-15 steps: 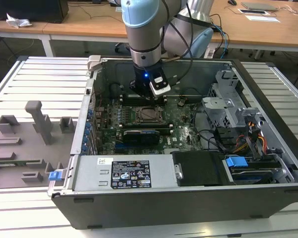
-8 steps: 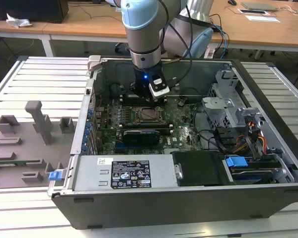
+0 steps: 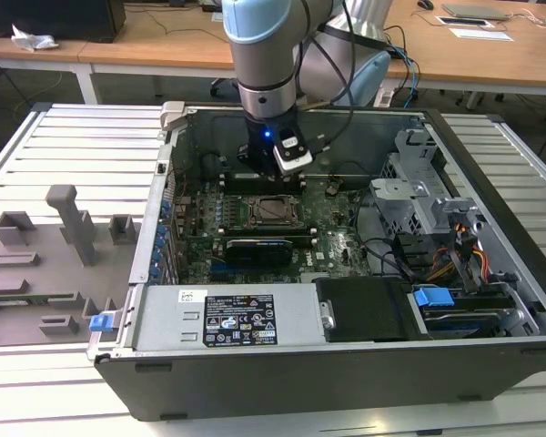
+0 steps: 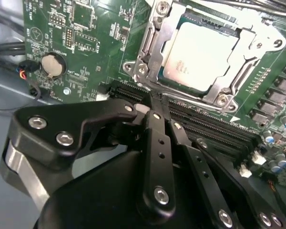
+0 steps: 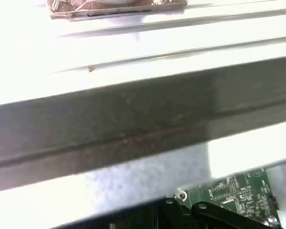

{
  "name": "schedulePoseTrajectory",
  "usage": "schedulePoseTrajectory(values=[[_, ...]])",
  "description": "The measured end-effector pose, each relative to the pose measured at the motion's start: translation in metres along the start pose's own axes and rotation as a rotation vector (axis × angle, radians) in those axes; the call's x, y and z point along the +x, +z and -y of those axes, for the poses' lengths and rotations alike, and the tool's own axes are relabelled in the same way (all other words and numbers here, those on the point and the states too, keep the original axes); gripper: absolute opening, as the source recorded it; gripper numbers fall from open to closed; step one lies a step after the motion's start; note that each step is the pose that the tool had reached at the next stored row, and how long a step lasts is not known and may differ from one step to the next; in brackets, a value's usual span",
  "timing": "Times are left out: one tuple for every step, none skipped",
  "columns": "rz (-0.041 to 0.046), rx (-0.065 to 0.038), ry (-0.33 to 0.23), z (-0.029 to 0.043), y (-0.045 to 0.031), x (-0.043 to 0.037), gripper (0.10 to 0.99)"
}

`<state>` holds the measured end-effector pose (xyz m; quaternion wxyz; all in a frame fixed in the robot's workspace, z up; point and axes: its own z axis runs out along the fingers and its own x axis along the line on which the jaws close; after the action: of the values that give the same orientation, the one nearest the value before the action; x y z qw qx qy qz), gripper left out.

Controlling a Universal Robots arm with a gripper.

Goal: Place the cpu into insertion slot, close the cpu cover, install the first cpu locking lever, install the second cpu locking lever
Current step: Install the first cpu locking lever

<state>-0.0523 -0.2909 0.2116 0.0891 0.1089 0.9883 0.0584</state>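
We can't see the gripper (image 4: 155, 102) fingertips in the second wrist view: its own black linkage covers them where they meet, just short of the cpu cover (image 4: 155, 52), so contact is unclear. The picture's edge cuts the cover's far corner. In the exterior view the arm (image 3: 268, 82) hides the motherboard (image 3: 332, 205) behind the gripper, and the insertion slot (image 3: 273, 210) is too small to read.

exterior view: even room light, sharp, case interior pretty shadowy
second wrist view: cpu (image 4: 200, 52) past the fingers (image 4: 155, 143) catches bright glare, black linkage soft up close
first wrist view: badly blown out white, dark band blurry
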Motion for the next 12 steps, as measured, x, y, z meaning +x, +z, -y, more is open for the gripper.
schedulePoseTrajectory(values=[[0.0015,0.007,0.000,-0.0001,-0.0012,-0.0002,0.106],[0.0031,0.014,0.001,-0.0002,-0.0024,-0.0004,0.106],[0.0050,0.025,0.002,-0.0004,-0.0035,-0.0006,0.106],[0.0057,0.033,0.003,-0.0005,-0.0039,-0.0008,0.106],[0.0065,0.046,0.004,-0.0005,-0.0041,-0.0010,0.106],[0.0065,0.055,0.005,-0.0006,-0.0042,-0.0012,0.106],[0.0066,0.060,0.005,-0.0006,-0.0041,-0.0013,0.106],[0.0065,0.060,0.005,-0.0006,-0.0042,-0.0013,0.106],[0.0066,0.061,0.005,-0.0006,-0.0042,-0.0013,0.106],[0.0067,0.061,0.005,-0.0006,-0.0041,-0.0013,0.106],[0.0066,0.061,0.005,-0.0006,-0.0042,-0.0012,0.106],[-0.0008,0.063,0.006,-0.0007,-0.0039,-0.0013,0.106]])
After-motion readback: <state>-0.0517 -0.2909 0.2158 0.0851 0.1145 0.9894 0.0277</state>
